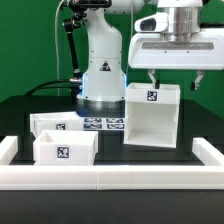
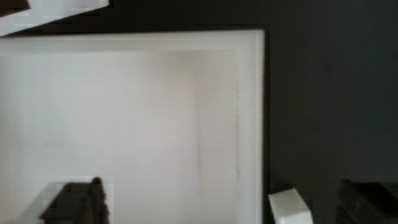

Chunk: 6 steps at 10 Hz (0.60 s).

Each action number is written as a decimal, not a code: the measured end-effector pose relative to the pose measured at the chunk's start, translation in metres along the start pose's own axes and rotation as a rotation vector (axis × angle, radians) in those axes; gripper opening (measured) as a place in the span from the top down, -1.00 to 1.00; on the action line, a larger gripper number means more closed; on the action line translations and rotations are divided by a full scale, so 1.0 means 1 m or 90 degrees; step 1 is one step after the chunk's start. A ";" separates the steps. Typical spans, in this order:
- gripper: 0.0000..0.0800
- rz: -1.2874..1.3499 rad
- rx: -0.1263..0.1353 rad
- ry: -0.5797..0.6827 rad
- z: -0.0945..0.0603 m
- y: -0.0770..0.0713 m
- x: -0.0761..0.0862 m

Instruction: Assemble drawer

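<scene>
Fingers [image 1: 151, 77] stand apart, gripping nothing. Gripper [image 1: 173, 83] points straight down from the upright wrist, just above the case [image 1: 150, 120], which stands on the exterior view's right. 2 boxes, back [image 1: 52, 122] and front [image 1: 65, 151], sit to the left by the rail [image 1: 110, 180].

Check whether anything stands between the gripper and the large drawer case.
Nothing visible does. The open gripper hangs over the large case with nothing between; the small boxes sit at the exterior view's left.
</scene>
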<state>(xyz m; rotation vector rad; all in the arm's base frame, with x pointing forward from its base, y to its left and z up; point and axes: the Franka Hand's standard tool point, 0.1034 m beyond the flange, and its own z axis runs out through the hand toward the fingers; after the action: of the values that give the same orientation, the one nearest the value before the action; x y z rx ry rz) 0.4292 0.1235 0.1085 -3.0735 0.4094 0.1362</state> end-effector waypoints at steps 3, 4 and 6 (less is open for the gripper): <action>-0.62 -0.001 -0.001 -0.004 0.009 -0.001 -0.001; -0.35 -0.002 -0.001 -0.005 0.009 -0.001 -0.001; -0.01 -0.004 -0.001 -0.004 0.009 0.000 -0.001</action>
<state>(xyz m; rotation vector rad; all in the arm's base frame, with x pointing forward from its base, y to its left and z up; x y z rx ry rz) 0.4273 0.1245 0.0993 -3.0742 0.4003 0.1469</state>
